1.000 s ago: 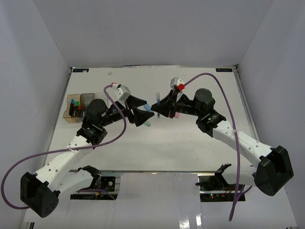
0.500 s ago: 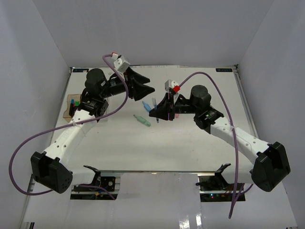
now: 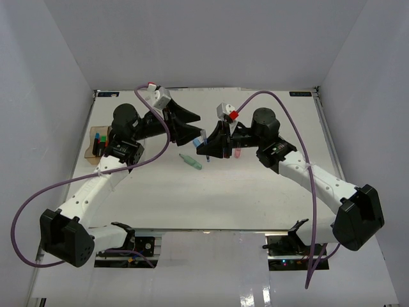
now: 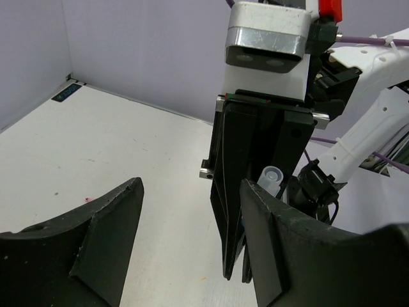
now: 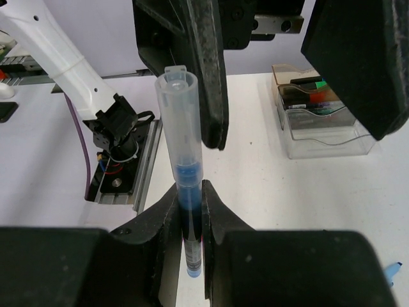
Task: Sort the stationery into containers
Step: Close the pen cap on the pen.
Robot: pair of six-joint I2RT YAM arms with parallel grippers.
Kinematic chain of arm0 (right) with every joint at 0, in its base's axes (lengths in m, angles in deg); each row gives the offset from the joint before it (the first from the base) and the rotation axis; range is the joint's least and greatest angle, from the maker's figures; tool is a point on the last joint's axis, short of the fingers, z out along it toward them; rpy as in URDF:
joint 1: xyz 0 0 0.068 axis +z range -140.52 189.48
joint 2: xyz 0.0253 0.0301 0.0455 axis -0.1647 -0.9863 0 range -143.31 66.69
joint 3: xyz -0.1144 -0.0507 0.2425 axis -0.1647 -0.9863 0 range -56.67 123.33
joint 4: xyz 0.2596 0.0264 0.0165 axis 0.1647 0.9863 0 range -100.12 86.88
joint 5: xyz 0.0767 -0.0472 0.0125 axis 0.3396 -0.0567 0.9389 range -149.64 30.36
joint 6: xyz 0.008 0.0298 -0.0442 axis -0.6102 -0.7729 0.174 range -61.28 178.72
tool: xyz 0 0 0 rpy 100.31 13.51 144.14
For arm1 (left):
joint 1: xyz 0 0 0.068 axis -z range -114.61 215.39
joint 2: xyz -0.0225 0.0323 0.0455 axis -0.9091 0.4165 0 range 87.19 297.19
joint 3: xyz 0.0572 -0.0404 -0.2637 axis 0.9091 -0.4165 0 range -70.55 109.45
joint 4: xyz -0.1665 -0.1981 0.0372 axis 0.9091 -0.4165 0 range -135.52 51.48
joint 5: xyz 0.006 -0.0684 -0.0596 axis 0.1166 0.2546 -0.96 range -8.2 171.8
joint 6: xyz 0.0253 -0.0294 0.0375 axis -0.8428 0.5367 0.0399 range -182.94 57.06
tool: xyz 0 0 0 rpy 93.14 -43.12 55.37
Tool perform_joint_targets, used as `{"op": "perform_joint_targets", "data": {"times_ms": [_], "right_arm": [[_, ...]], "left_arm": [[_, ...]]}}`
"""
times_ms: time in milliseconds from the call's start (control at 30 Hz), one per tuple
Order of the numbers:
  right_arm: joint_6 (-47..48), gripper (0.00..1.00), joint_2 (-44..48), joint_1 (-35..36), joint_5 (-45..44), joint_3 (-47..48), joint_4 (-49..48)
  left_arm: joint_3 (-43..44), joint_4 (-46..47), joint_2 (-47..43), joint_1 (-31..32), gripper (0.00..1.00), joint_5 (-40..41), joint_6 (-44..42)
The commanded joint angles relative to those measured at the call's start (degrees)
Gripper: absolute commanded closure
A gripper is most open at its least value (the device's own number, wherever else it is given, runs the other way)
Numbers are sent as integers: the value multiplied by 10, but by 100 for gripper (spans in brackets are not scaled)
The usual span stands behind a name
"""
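The thin pen with a clear plastic cap and a blue core (image 5: 181,160) is pinched low on its barrel between the two black fingers of my right gripper (image 5: 190,214). Its capped end sticks well out past the fingertips. From above, the pen is over the middle of the white table (image 3: 255,192); its tip is well clear of the surface.

My left gripper (image 3: 190,119) is just beside it, fingers (image 4: 96,243) spread wide and aimed at the right gripper. In the left wrist view the pen's cap shows close to one of those fingers, but I cannot tell whether they touch.

On the table near the pen lie a green tapered piece (image 3: 190,162) and a light blue piece (image 3: 197,141). A pink piece (image 3: 237,153) is close against my right arm.

The row of transparent rectangular plastic boxes (image 5: 329,142) stands by the table's left edge, well apart from the pen. The amber-tinted box holds dark highlighters with blue, green and orange caps (image 3: 100,142).
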Motion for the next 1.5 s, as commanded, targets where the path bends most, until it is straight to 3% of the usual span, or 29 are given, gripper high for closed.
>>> {"op": "perform_joint_targets", "data": {"times_ms": [0,300,667,1233,1467], "right_arm": [[5,92,-10,-2,-12,23,-1],[24,92,-35,-2,-11,33,-1],[29,92,-44,-2,-5,52,8],[24,92,-51,-1,5,56,16],[24,92,-56,-2,10,62,17]], "left_arm": [[9,18,-34,-1,27,1,-1],[66,3,-23,-23,28,6,-20],[-2,63,-26,-33,35,-69,6],[-34,132,-24,-33,40,-54,54],[-38,138,-14,-32,51,-45,64]]}}
